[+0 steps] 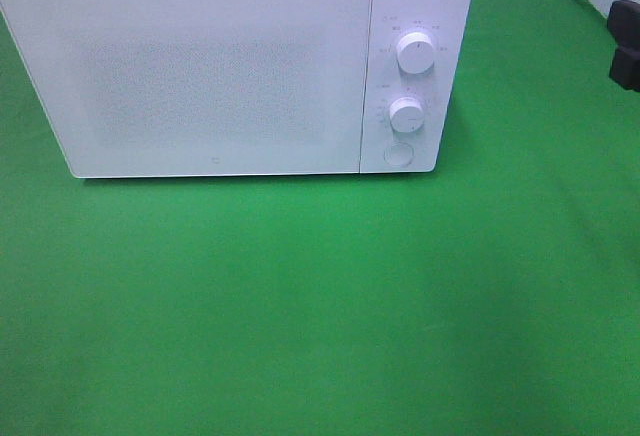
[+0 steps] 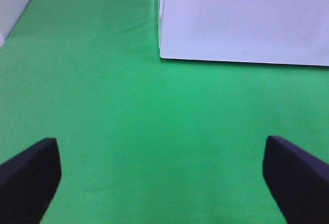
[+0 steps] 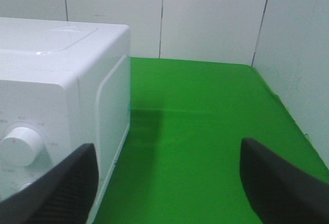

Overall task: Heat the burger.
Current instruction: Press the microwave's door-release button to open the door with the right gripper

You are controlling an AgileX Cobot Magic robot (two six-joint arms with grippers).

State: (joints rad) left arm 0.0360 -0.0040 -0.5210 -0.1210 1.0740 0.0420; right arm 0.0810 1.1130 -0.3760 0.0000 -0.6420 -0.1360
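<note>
Nearest, the left gripper [image 2: 159,149] is being held spread wide and the right gripper [image 3: 167,149] is closing, with nothing being grasped. The burger is not being shown in any view (it may be lying inside the oven, or out of frame), so heat could be set on an empty cavity. Further off on the cloth [image 1: 320,306], the microwave [image 1: 215,66] is standing shut. Its door [image 1: 190,81] is blocking any loading, and the dials [image 1: 415,53] beside it could be knocked by the right arm.
</note>
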